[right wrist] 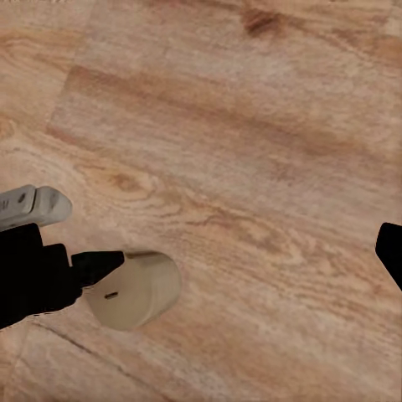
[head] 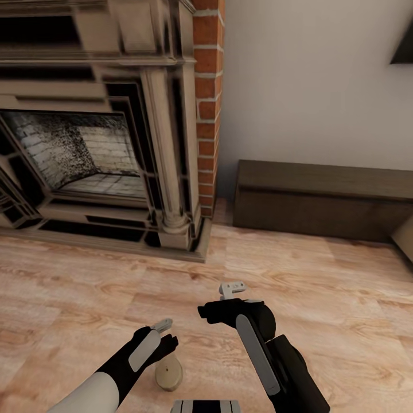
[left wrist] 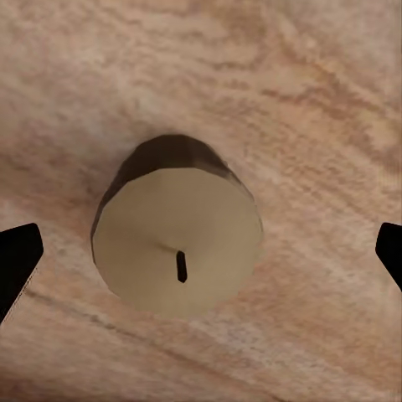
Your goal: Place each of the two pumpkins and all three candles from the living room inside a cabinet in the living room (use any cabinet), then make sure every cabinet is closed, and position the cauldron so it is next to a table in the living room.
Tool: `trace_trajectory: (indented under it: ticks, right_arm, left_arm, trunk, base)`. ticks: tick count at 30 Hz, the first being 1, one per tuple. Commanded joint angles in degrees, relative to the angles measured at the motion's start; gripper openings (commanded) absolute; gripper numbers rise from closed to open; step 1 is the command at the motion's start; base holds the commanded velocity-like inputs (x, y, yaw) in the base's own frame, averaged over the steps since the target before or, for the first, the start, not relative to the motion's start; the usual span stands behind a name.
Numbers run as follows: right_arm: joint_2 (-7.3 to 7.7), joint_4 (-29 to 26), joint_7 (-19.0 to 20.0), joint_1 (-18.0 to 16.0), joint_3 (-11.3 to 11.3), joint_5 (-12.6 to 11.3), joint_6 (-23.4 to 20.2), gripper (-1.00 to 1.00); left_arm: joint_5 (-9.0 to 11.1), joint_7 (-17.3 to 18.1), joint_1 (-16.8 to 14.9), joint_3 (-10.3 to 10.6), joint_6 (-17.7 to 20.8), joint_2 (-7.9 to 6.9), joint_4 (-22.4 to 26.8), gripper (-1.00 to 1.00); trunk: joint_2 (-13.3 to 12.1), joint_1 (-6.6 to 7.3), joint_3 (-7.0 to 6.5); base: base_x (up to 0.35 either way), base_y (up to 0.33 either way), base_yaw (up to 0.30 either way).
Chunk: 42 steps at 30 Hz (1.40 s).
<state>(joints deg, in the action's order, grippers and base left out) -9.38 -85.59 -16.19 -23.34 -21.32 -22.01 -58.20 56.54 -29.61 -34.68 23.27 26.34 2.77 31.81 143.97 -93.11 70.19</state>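
A short round pale candle point(head: 169, 374) with a dark wick stands upright on the wood floor close in front of me. My left gripper point(head: 167, 335) hovers right above it and is open. In the left wrist view the candle point(left wrist: 176, 243) sits centred between the two black fingertips point(left wrist: 17, 261), which do not touch it. My right gripper point(head: 233, 288) hangs open over bare floor a little to the right. Its wrist view looks down on the candle point(right wrist: 138, 289) and the left gripper beside it. The long low dark-brown cabinet point(head: 321, 198) stands against the far wall, its front shut. Pumpkins, cauldron and table are out of view.
A large beige and black fireplace point(head: 97, 155) with a raised hearth fills the left side. A red brick column point(head: 207, 103) stands beside it. Open wood floor point(head: 321, 275) lies between me and the cabinet. A pale object's corner point(head: 404, 238) shows at the right edge.
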Motion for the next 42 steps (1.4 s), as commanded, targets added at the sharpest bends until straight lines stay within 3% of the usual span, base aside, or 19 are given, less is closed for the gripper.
trace_trajectory:
  ticks: [1,13,25,33,36,42]
  right_arm:
    - [0.01,-0.07,-0.60,-0.04,-0.04,-0.58,-0.16,1.00]
    - [-0.01,-0.10,-0.60,-0.04,-0.04,-0.58,-0.16,1.00]
    - [0.34,-2.10,-0.52,-0.01,-0.87,-0.58,-0.86,1.00]
    - [0.55,-3.06,-0.51,0.05,-10.84,-0.58,-0.92,1.00]
    - [0.64,-3.15,-0.47,0.05,-11.95,-0.58,-0.57,1.00]
    - [0.67,-3.18,-0.50,0.05,-12.06,-0.58,0.49,1.00]
  left_arm:
    - [0.49,-0.50,-0.03,0.29,0.03,-0.06,0.09,1.00]
    - [0.42,-0.47,-0.03,0.29,0.03,-0.10,0.09,1.00]
    - [0.35,-0.54,-0.03,0.21,-0.14,-0.21,0.09,1.00]
    - [0.33,-0.54,-0.03,0.20,-0.73,-0.29,0.09,1.00]
    - [0.33,-0.54,-0.03,0.20,-0.75,-0.31,0.09,1.00]
    - [0.33,-0.54,-0.03,0.20,-0.76,-0.28,0.09,1.00]
  trunk:
    - [0.02,0.00,0.05]
    - [0.02,0.00,0.05]
    - [0.18,-0.31,2.71]
    - [0.29,-0.52,4.48]
    - [0.33,-0.59,5.14]
    - [0.41,-0.75,6.47]
  base:
    - [0.172,0.088,0.000]
    - [0.047,0.021,0.000]
    - [0.000,0.000,0.000]
    - [0.000,0.000,0.000]
    - [0.000,0.000,0.000]
    - [0.000,0.000,0.000]
